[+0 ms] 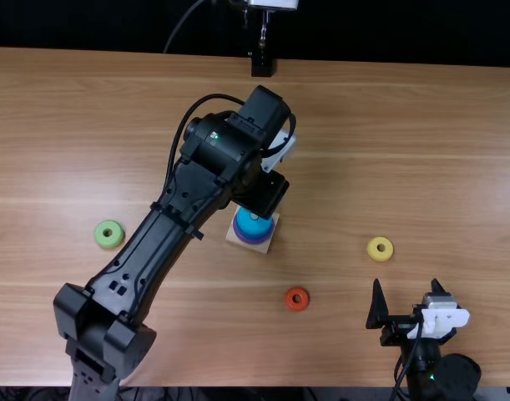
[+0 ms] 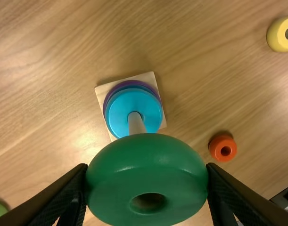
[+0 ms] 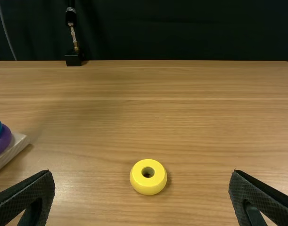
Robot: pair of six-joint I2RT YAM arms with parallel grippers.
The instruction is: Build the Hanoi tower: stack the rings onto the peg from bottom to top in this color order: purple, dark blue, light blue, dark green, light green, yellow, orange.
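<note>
My left gripper (image 1: 267, 194) is over the wooden base (image 1: 265, 246), which carries a purple ring (image 1: 253, 238) with blue above it. In the left wrist view, my left gripper (image 2: 147, 172) is shut on the dark green ring (image 2: 146, 165). Beyond that ring, the peg (image 2: 135, 123) rises through the light blue ring (image 2: 122, 110), above a darker blue edge and the purple ring (image 2: 133, 83). My right gripper (image 1: 406, 281) stands open near the table's front edge; its own view shows the gripper (image 3: 141, 175) with the yellow ring (image 3: 148, 176) on the table beyond.
An orange ring (image 1: 297, 299) lies to the front right of the base. The light green ring (image 1: 109, 234) lies at the left, beside the left arm. The yellow ring (image 1: 380, 248) is farther right. A black stand (image 1: 262, 64) is at the back edge.
</note>
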